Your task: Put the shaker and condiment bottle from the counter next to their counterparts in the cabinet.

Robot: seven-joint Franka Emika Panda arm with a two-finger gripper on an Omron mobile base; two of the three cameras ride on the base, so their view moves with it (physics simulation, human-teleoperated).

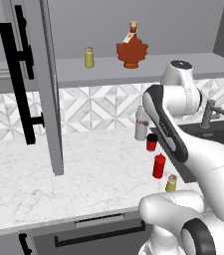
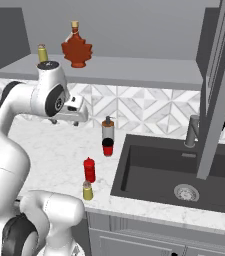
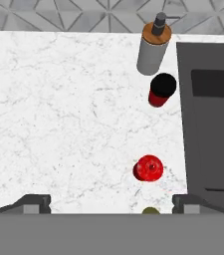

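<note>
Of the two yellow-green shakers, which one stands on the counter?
The shaker near the counter's front edge, beside the red condiment bottle; its twin stands on the cabinet shelf.

From my hand view the shaker is just a sliver above the bottom band. Gripper fingers are visible at the bottom, wide apart; the jaw is open. Sink is cut off at right.
</note>
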